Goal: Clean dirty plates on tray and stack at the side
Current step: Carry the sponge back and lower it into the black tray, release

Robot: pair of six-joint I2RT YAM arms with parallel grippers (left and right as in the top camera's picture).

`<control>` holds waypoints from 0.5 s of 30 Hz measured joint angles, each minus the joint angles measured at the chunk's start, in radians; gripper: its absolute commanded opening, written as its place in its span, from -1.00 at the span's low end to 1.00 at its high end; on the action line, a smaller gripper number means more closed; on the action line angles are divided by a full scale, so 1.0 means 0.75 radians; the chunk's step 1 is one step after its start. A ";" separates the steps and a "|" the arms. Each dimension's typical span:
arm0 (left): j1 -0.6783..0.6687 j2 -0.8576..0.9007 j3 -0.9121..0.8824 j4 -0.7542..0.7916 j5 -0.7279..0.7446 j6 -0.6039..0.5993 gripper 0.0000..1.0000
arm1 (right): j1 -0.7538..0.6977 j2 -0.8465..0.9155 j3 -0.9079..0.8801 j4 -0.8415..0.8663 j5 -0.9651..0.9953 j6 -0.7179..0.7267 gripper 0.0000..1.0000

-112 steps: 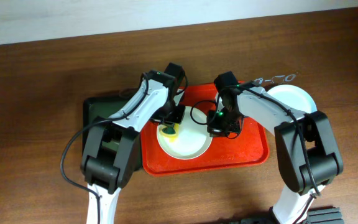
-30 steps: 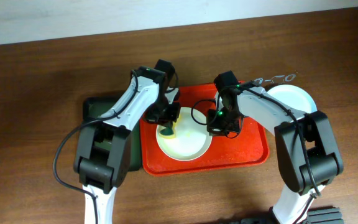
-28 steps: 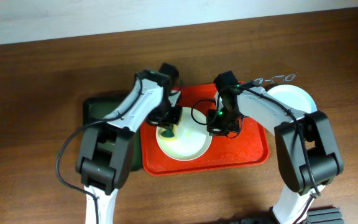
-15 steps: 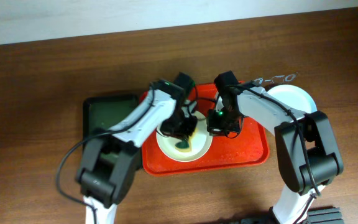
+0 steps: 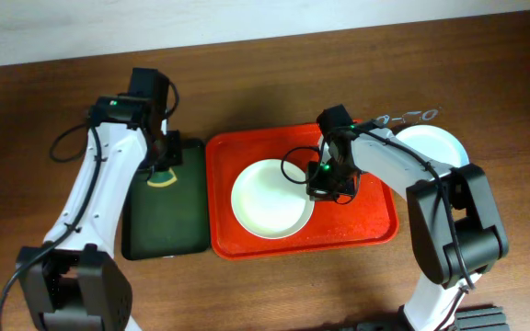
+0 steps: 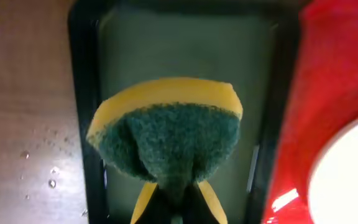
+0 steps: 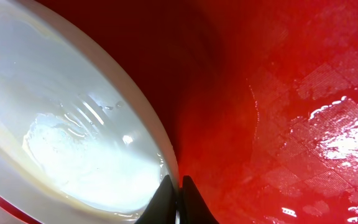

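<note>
A cream-white plate (image 5: 270,199) lies on the red tray (image 5: 375,216), wet and without smears. My right gripper (image 5: 321,190) is shut on its right rim; the wrist view shows the fingers (image 7: 176,186) pinching the plate's edge (image 7: 73,118) over the tray (image 7: 291,93). My left gripper (image 5: 164,170) is shut on a yellow and green sponge (image 6: 166,130) and holds it over the dark green tray (image 5: 159,225), left of the red tray. Another pale plate (image 5: 435,147) sits on the table to the right of the red tray.
The dark green tray (image 6: 89,93) lies close against the red tray's left edge (image 6: 334,74). Water drops dot the wooden table (image 6: 23,124) left of it. A metal utensil (image 5: 408,117) lies behind the side plate.
My left gripper has lifted the sponge off the plate and swung left to above the dark green tray. The yellow smear is gone from the plate. The right gripper has stayed on the rim.
</note>
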 measured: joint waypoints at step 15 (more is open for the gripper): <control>0.010 0.012 -0.504 0.465 -0.016 -0.001 -1.00 | 0.000 0.000 0.000 0.001 -0.001 -0.001 -0.92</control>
